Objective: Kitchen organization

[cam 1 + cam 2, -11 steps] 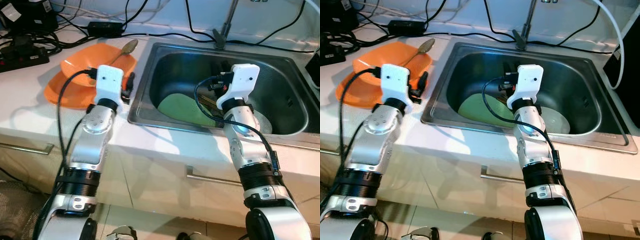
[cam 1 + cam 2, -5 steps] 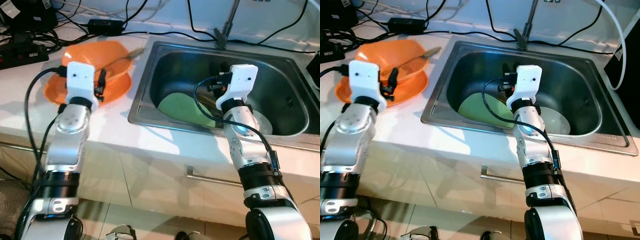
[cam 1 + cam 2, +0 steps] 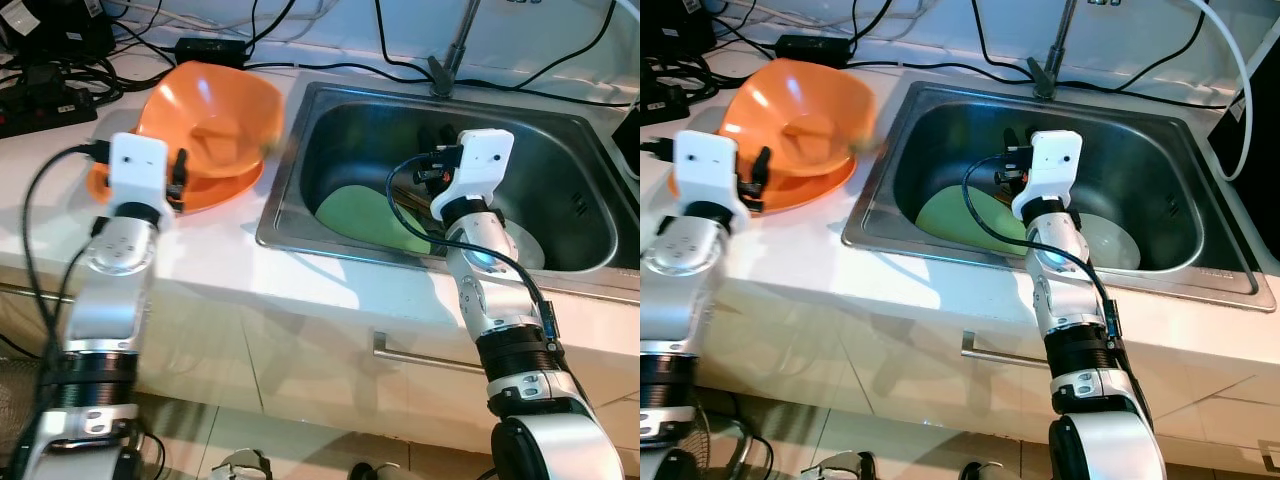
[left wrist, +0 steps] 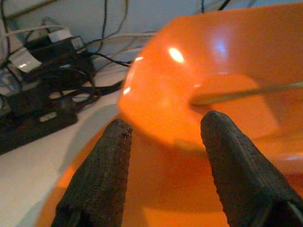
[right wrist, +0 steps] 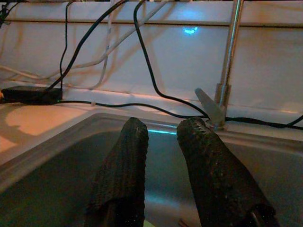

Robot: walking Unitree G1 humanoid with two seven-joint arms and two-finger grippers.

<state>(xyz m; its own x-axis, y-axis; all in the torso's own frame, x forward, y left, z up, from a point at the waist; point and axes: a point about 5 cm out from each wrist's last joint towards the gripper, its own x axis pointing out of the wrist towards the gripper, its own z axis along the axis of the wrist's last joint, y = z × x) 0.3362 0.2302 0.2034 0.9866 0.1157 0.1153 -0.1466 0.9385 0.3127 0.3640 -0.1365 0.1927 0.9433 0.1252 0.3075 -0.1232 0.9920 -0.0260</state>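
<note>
1. The left gripper [image 4: 165, 156] has its fingers [image 4: 97, 184] spread wide, holding nothing, aimed at the orange bowl [image 3: 215, 110].
2. The bowl is tilted on an orange plate [image 3: 235, 185], left of the sink [image 3: 590, 235]; a spoon [image 4: 241, 92] seems to lie inside.
3. The right gripper [image 5: 163, 146] hangs over the sink, fingers slightly parted, empty.
4. A green plate [image 3: 360, 215] lies in the sink.

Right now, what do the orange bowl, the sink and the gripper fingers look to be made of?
The orange bowl looks like glossy plastic: saturated colour, soft bright highlights. The sink looks like brushed stainless steel: grey, dull reflections, a pressed rim. The left gripper has black fingers with a finely textured matte surface, probably rubber or a grippy coating; I can't tell which.
</note>
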